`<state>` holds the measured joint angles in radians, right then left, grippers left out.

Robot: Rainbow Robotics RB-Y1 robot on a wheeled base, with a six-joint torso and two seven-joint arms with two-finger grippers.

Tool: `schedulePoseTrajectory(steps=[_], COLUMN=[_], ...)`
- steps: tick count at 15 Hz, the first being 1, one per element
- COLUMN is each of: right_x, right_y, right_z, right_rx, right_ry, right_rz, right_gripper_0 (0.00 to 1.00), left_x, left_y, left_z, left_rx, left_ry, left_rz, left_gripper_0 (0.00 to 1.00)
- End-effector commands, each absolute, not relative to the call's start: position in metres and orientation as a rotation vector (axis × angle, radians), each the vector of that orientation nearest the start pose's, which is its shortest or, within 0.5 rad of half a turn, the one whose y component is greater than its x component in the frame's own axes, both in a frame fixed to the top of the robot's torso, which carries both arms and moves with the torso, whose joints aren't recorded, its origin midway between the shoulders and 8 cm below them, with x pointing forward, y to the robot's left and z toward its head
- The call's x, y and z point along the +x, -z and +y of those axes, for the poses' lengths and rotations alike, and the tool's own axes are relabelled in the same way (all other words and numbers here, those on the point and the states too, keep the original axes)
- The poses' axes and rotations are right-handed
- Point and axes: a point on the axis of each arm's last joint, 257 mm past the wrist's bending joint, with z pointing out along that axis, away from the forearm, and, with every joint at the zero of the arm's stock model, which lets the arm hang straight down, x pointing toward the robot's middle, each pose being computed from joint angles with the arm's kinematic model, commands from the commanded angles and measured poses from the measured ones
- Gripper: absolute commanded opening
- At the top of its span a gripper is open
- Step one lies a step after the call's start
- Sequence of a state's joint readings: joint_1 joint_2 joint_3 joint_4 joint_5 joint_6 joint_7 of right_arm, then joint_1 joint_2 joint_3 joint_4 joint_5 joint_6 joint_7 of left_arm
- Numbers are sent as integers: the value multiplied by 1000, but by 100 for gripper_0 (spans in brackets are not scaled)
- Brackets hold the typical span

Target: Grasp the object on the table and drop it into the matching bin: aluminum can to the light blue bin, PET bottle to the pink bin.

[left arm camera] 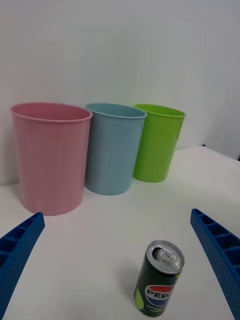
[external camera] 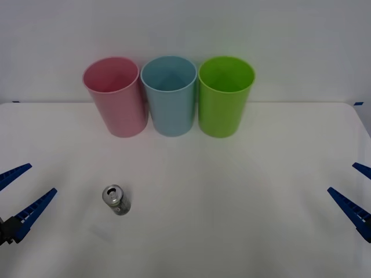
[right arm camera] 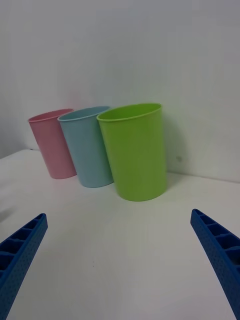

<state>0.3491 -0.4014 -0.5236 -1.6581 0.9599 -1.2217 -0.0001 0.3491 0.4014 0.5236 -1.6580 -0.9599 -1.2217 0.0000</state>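
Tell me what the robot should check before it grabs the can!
1. Can standing upright on the table: ok.
2. Left gripper open and nearer the can than the right: ok.
3. Right gripper open, off at the table's right side, out of the way: ok.
4. Nothing beside the can to bump: ok.
5. Light blue bin upright in the middle, between pink bin and green bin: ok.
6. Blue bin empty inside: cannot tell.
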Motion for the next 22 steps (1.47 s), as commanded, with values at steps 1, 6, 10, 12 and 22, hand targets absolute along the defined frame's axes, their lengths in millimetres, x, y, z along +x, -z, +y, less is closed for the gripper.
schedulePoseTrajectory(steps=[1,6,10,12,22], right_x=[342,342,342,342,342], right_y=[169,169,169,169,169], right_z=[-330,-330,-330,-330,-330], right_rx=[-465,-465,-465,-465,-465], right_ry=[-567,-567,-567,-567,-567], right_rz=[1441,1441,1441,1441,1441], right_gripper_0=[100,100,100,100,100], left_x=[342,347,340,333,305], left_y=[169,163,170,177,205], left_z=[330,317,323,326,336], left_rx=[465,456,497,518,627], left_ry=[567,594,578,580,543], left_rz=[1441,1405,1445,1478,1585], left_gripper_0=[100,100,100,100,100])
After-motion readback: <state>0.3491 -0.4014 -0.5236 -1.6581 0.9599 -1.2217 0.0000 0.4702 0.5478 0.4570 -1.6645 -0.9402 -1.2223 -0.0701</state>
